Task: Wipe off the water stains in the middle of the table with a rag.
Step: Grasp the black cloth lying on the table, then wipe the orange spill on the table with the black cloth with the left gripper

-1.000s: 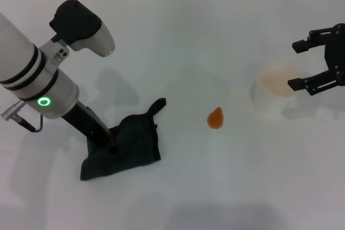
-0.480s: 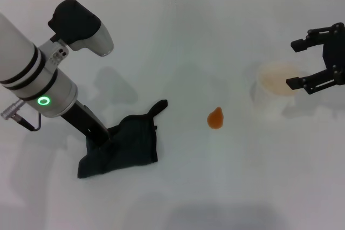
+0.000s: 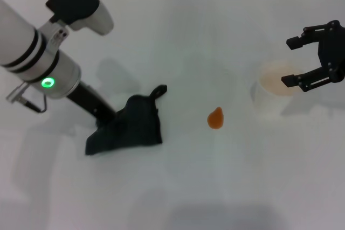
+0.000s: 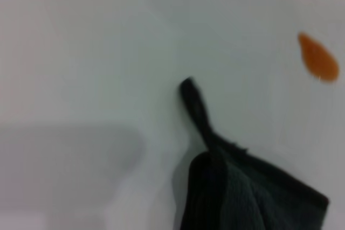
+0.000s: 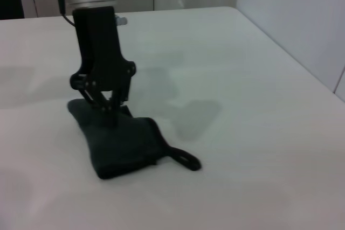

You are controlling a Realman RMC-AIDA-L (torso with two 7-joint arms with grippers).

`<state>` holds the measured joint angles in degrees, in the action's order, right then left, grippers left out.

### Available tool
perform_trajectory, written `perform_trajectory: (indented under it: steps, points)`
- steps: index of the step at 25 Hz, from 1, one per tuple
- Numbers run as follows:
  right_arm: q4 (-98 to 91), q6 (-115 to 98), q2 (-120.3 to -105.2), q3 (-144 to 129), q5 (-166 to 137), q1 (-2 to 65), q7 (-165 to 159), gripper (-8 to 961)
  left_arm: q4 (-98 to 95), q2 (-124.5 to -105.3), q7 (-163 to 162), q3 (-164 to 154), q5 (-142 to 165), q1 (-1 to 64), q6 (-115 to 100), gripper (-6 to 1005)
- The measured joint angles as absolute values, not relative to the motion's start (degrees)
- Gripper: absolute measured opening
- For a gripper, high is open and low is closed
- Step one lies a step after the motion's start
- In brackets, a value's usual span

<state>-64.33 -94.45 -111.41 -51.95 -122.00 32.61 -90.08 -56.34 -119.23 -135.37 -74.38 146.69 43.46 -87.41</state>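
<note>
Dragging the rag [image 3: 127,127] nearer the water stains [image 3: 215,118] than half a second ago, our left gripper [image 5: 106,104] pinches its far edge on the table [image 3: 178,41], so wiping comes next, while our right gripper [image 3: 312,63] hangs open over a cup [image 3: 272,87].

The counter [image 3: 178,36] is seen from above in the head view. The rag [image 4: 242,192] and the water stains [image 4: 318,63] are framed closely in the left wrist view. The rag [image 5: 121,144] is viewed low and sideways from the right wrist.
</note>
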Motion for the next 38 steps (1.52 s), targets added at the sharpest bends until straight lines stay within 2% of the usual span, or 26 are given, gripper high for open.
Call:
perform_trajectory:
  steps: [10,22,38]
  points:
    - [-63.81,-93.42,-112.25,-52.03,-121.99,32.9,-88.84,874,-53.31,-119.43,-135.64,-74.61,143.13,49.36,-79.7,77]
    - [-63.8,-93.09,-112.47,-52.03,-122.0,33.02,-88.67,874,-43.71,-119.64,-135.24,-84.58,135.48,54.52,-70.91,76]
    - [-63.73,-92.72,-112.86,-53.36,-122.0,32.79,-88.59,875,-43.63,-119.97,-138.32,-99.73,128.91,55.47,-66.72,76]
